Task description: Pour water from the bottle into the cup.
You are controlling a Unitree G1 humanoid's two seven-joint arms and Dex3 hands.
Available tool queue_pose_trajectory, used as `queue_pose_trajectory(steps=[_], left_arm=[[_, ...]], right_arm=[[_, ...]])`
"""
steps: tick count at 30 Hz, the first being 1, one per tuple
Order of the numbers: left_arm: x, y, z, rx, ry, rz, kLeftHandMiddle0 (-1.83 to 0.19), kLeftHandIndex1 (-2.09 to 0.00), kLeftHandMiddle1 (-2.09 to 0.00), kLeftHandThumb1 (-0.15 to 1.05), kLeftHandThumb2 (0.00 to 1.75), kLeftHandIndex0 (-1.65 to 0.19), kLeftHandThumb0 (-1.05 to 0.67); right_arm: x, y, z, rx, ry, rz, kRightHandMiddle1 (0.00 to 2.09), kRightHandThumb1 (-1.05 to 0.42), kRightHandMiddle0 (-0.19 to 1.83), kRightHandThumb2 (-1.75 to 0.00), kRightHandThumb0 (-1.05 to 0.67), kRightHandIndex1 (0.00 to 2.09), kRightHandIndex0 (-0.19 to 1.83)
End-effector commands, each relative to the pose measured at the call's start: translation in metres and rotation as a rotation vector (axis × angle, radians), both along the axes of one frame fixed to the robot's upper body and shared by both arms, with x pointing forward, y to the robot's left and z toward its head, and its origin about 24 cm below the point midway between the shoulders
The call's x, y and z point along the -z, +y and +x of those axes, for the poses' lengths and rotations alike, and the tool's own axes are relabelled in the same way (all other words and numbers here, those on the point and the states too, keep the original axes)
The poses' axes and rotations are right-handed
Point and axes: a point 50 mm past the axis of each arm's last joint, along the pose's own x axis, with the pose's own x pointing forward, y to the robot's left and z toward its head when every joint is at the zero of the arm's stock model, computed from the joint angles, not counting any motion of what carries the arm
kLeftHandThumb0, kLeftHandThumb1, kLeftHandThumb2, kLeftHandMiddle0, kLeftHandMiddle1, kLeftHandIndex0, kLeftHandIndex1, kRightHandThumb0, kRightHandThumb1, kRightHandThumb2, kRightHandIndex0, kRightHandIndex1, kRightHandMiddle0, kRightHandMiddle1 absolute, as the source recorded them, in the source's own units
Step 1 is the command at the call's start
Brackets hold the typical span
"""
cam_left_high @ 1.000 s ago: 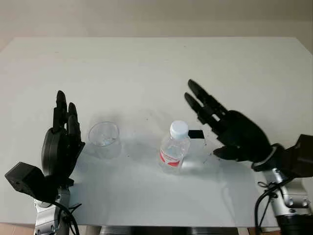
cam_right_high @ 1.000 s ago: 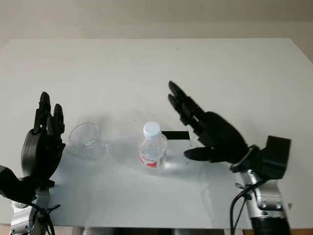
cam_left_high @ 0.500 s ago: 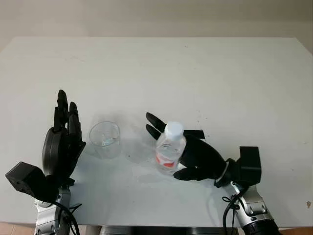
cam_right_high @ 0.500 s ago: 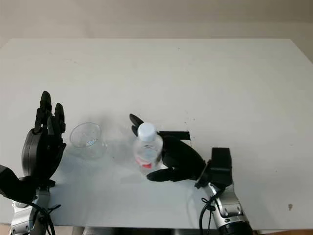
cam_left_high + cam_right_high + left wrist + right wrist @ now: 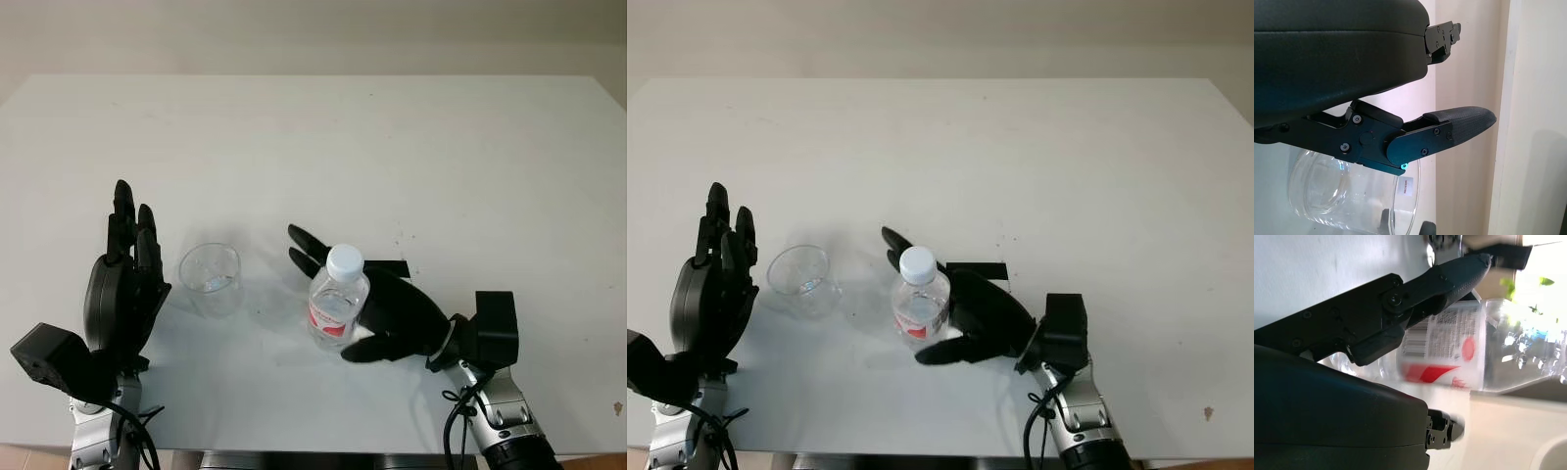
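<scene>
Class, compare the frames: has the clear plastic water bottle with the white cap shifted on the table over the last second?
Yes. The clear plastic water bottle has slid toward the clear plastic cup, away from the black tape strip, with the right hand around it.

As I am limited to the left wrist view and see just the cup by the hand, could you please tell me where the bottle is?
Observer: The bottle stands on the table, on the far side of the cup from the open left hand, with a gap between cup and bottle.
Operator: Thank you. Is the right hand on it?
Observer: Yes, the right hand wraps it, fingers behind the bottle and thumb in front.
</scene>
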Motion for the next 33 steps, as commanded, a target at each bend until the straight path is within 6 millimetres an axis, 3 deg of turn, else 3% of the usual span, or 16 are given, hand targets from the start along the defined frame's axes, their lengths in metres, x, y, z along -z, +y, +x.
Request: queue_pose_trajectory(steps=[1,2,3,6,13,19,24,26,29,31,33], left_arm=[[-0.001,-0.003,0.003,0.004,-0.010,-0.017,0.19,0.00,0.00,1.05,0.66,0.19,-0.73],[-0.001,-0.003,0.003,0.004,-0.011,-0.017,0.19,0.00,0.00,1.05,0.66,0.19,-0.73],[-0.001,-0.003,0.003,0.005,-0.012,-0.016,0.19,0.00,0.00,1.05,0.66,0.19,-0.74],[-0.001,-0.003,0.003,0.006,-0.011,-0.004,0.19,0.00,0.00,1.05,0.66,0.19,-0.74],[-0.003,-0.003,0.003,0.002,-0.014,0.007,0.19,0.00,0.00,1.05,0.66,0.19,-0.74],[-0.004,-0.003,0.003,-0.012,-0.019,0.006,0.19,0.00,0.00,1.05,0.65,0.19,-0.74],[-0.004,-0.003,0.003,-0.010,-0.022,0.004,0.19,0.00,0.00,1.05,0.64,0.19,-0.74],[-0.004,-0.003,0.003,-0.008,-0.021,0.004,0.19,0.00,0.00,1.05,0.65,0.19,-0.74],[-0.004,-0.003,0.004,-0.008,-0.015,0.003,0.19,0.00,0.00,1.05,0.65,0.19,-0.74],[-0.004,-0.004,0.005,-0.011,-0.015,0.003,0.19,0.00,0.00,1.05,0.65,0.19,-0.74],[-0.004,-0.005,0.005,-0.010,-0.017,0.004,0.19,0.00,0.00,1.05,0.65,0.19,-0.74]], right_arm=[[0.006,-0.001,0.000,0.032,0.025,-0.007,1.47,-0.91,0.08,-0.06,-0.62,1.52,0.17],[0.006,-0.001,0.000,0.039,0.019,-0.011,1.63,-0.92,0.09,-0.06,-0.59,1.71,0.17],[0.007,-0.002,0.001,0.043,0.010,-0.028,1.86,-0.95,0.22,-0.06,-0.55,1.93,0.32],[0.009,-0.005,0.005,0.060,-0.017,-0.106,2.07,-1.01,0.61,-0.06,-0.57,2.08,0.82],[0.007,-0.009,0.010,-0.032,-0.057,-0.209,2.09,-1.04,0.88,-0.06,-0.64,2.09,1.02],[0.003,-0.009,0.011,-0.169,-0.058,-0.271,2.09,-1.03,0.94,-0.05,-0.70,2.05,1.08],[0.000,-0.007,0.010,-0.161,-0.029,-0.258,2.09,-1.04,1.00,-0.06,-0.67,2.04,1.18],[0.000,-0.006,0.009,-0.092,-0.024,-0.223,2.09,-1.05,1.09,-0.13,-0.60,2.08,1.27],[-0.003,-0.003,0.012,0.017,-0.050,-0.157,2.09,-1.05,1.32,-0.34,-0.53,2.09,1.55],[-0.010,-0.001,0.020,0.090,-0.071,-0.122,2.09,-1.05,1.60,-0.50,-0.52,2.09,1.77],[-0.022,0.001,0.031,0.163,-0.118,-0.118,2.09,-1.05,1.67,-0.54,-0.52,2.09,1.82]])
